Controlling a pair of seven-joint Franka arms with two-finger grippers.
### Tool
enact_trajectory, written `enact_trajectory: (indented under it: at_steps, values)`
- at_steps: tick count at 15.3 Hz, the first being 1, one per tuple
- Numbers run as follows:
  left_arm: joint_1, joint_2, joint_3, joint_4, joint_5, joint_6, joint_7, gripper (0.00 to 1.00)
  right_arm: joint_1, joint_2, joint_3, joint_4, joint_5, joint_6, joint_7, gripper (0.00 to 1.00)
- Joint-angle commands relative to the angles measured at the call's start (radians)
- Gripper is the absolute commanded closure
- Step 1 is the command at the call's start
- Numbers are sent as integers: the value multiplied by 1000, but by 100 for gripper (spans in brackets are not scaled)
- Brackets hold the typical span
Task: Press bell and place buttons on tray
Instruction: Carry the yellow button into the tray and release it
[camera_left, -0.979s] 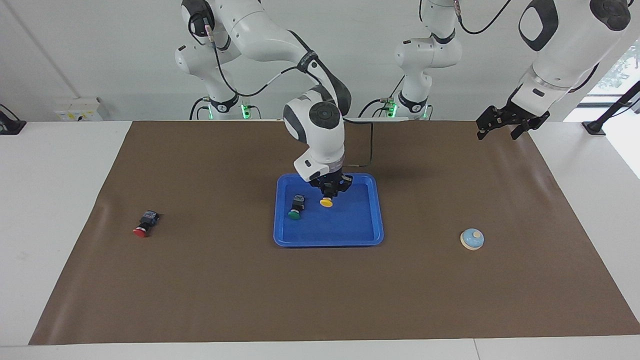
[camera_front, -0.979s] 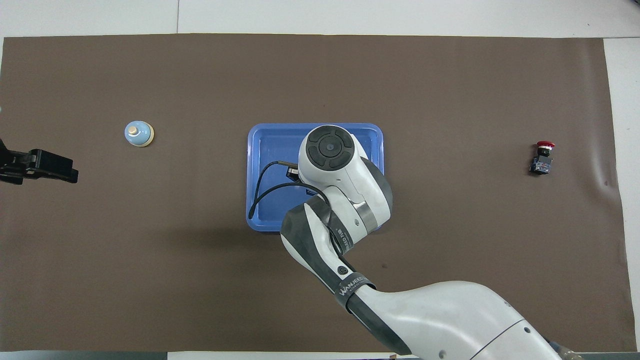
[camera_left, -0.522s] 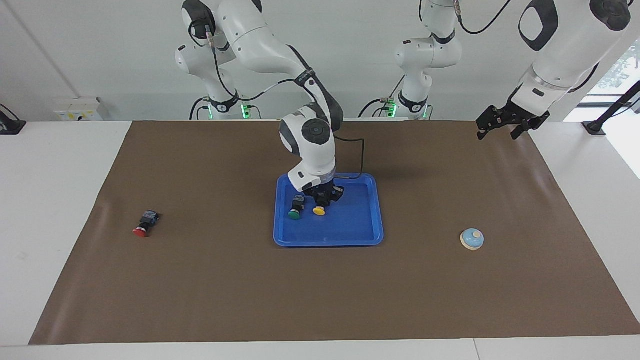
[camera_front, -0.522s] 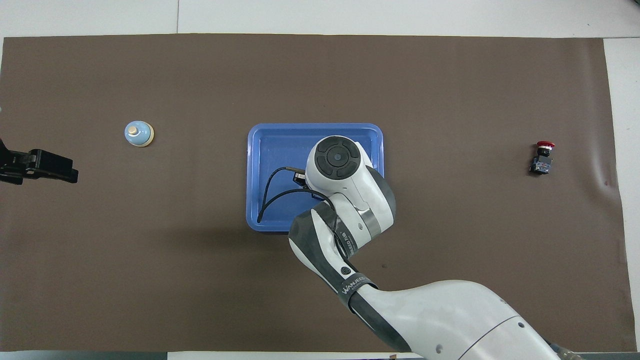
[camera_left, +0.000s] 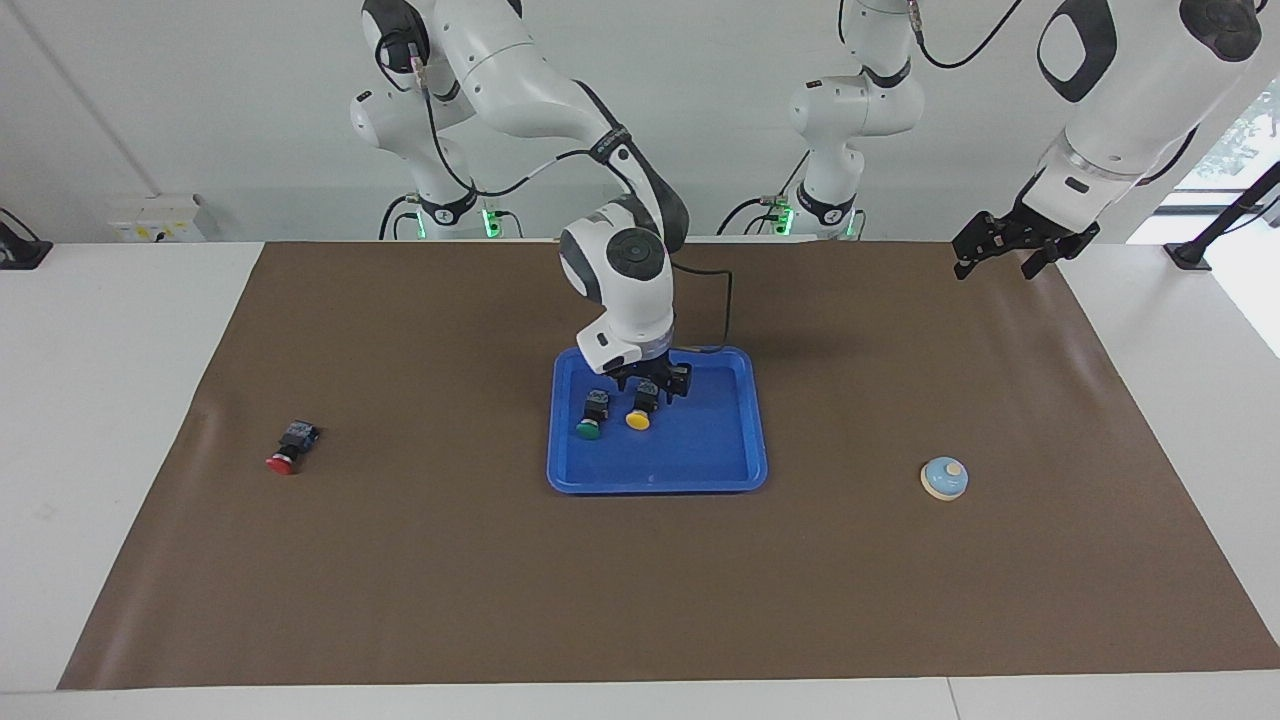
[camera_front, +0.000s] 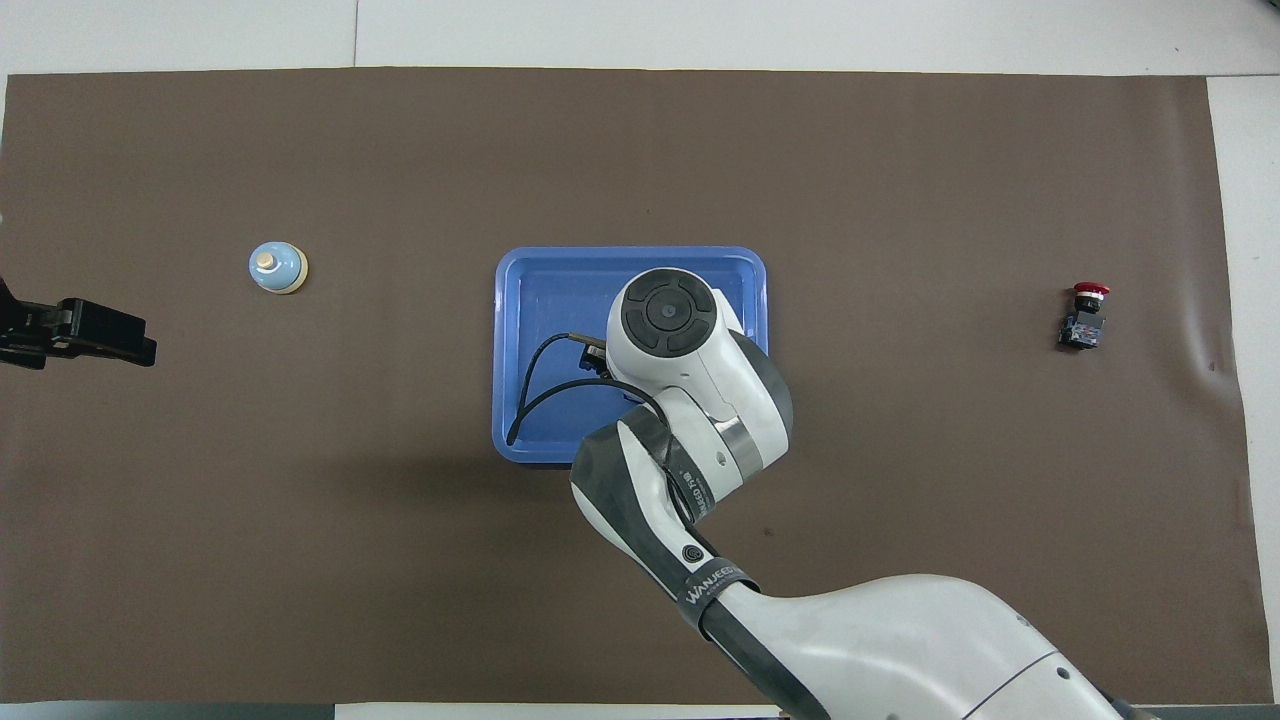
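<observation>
The blue tray (camera_left: 720, 450) lies mid-table on the brown mat. In it the green button (camera_left: 590, 428) and the yellow button (camera_left: 638, 419) lie side by side on their sides. My right gripper (camera_left: 650, 387) hangs open just over the yellow button's black body, no longer gripping it. In the overhead view the right arm's wrist (camera_front: 668, 315) hides both buttons and the gripper. The red button (camera_left: 283, 462) (camera_front: 1087, 312) lies on the mat toward the right arm's end. The light-blue bell (camera_left: 944, 478) (camera_front: 277, 268) sits toward the left arm's end. My left gripper (camera_left: 995, 264) waits open, raised over the mat's edge.
A brown mat (camera_left: 420, 580) covers most of the white table. A black cable (camera_front: 530, 385) loops from the right wrist over the tray. A dark clamp (camera_left: 1195, 255) stands at the table's edge near the left arm.
The right gripper came down with the yellow button, set it in the tray beside the green one, then opened. The left arm has stayed still.
</observation>
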Motion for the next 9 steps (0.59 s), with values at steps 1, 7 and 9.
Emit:
enact_trajectory:
  at_steps: [1,7,9]
  values:
    - [-4,-14,9,-7,-8,-5,16,0,-24,-24,-6,69,-7,-95,18,0]
    - [-4,-14,9,-7,-8,-5,16,0,-200,-147,-11,71,-8,-183,-37,0]
    - [-4,-14,9,-5,-8,-5,16,0,-269,-167,-11,66,-8,-213,-123,0]
